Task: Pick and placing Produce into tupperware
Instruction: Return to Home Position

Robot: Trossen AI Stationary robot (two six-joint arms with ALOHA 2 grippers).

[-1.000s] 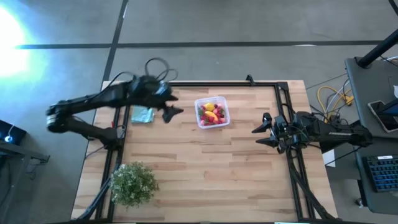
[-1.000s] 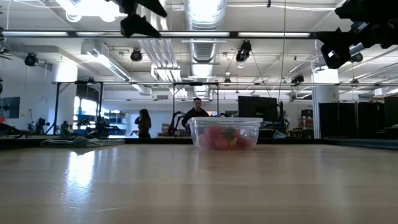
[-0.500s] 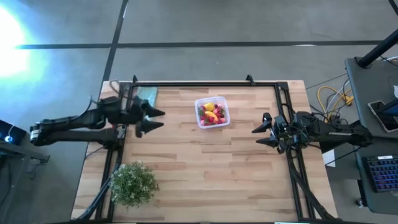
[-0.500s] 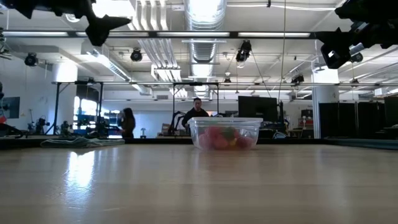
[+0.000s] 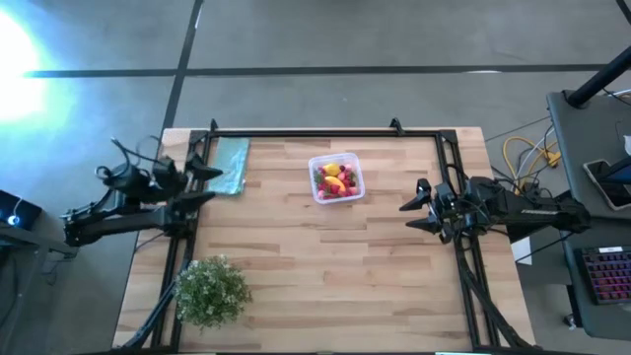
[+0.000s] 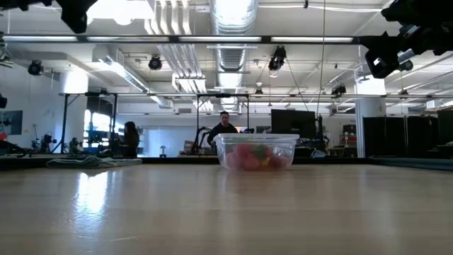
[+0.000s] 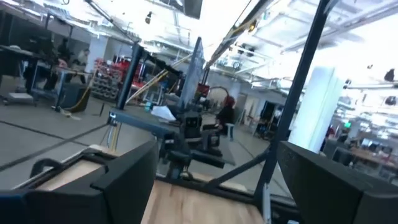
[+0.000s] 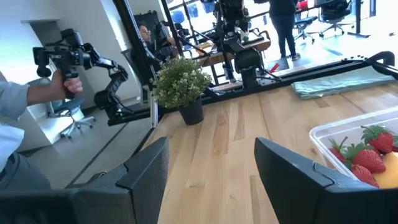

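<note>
High view: tupperware (image 5: 313,180) sits upper centre on the wooden table (image 5: 325,266). The produce (image 5: 336,180) is heaped inside it, red berries around a yellow piece. Left gripper (image 5: 212,183) is at the table's left edge, just beside the teal cloth (image 5: 229,163). Right gripper (image 5: 408,213) is at the right edge, well apart from the box. Potted plant (image 5: 210,289) lower left.

Low view adds what the overhead cannot: the box walls are clear and low, with fruit showing through as a red-pink mass. Both grippers hang at the frame's top corners, clear of the tabletop.

Wrist views settle the tools. Left fingers (image 7: 127,186) are spread wide with nothing between them. Right fingers (image 8: 146,168) are likewise parted and empty. Only the right wrist view resolves individual strawberries (image 8: 367,155) (green caps visible). It also shows a person's hand (image 8: 55,82) gripping a control handle beyond the table.
</note>
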